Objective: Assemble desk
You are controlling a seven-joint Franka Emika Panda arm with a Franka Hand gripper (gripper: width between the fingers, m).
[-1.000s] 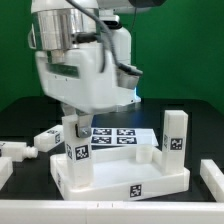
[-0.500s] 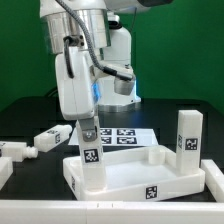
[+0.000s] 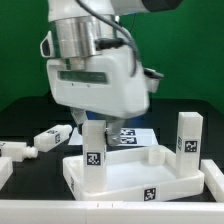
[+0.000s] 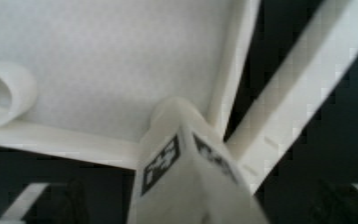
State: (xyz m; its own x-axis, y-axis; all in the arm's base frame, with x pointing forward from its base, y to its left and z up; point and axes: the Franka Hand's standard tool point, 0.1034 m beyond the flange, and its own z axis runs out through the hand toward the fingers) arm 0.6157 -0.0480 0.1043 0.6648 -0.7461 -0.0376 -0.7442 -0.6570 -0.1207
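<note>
Directly below the gripper (image 3: 96, 120), a white leg (image 3: 95, 152) stands upright in the corner of the tabletop (image 3: 140, 178) toward the exterior view's left, its long axis vertical and in line with the wrist. The jaws are open and do not clamp it, as the wrist view shows; the tabletop rests on the black surface (image 3: 40, 165).

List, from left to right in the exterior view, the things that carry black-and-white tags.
leg lying on the table → standing leg under the arm → marker board → standing leg on the right. The tabletop spans several of these, so it is left out.
</note>
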